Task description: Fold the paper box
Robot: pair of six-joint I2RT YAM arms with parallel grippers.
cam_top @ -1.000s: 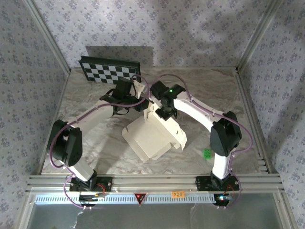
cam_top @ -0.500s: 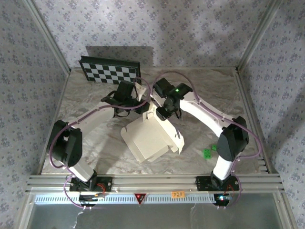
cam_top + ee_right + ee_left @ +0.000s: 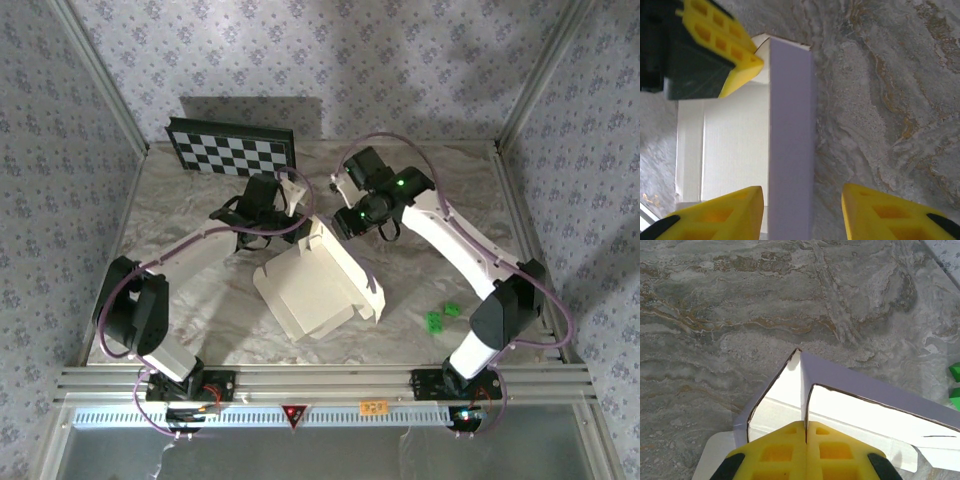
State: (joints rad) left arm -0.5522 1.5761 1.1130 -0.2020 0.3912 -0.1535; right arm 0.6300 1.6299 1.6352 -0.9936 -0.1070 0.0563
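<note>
Seen from above, the box (image 3: 318,288) sat partly folded at the middle of the marble table (image 3: 220,322), one corner raised toward the top of the frame. The left gripper (image 3: 298,218) met that corner from the left, and the right gripper (image 3: 343,222) hung just to its right. A checkerboard (image 3: 232,148) stood at upper left, and two green bits (image 3: 435,321) lay at lower right. In the left wrist view, the left gripper (image 3: 806,440) was clamped on an upright wall of the box (image 3: 865,407) at bottom centre, its fingers pressed together. In the right wrist view, the right gripper (image 3: 802,202) was spread wide at the bottom edge. The box (image 3: 791,125) ran its lavender wall up between the fingers, and the left gripper (image 3: 752,62) pinched the far corner at upper left.
</note>
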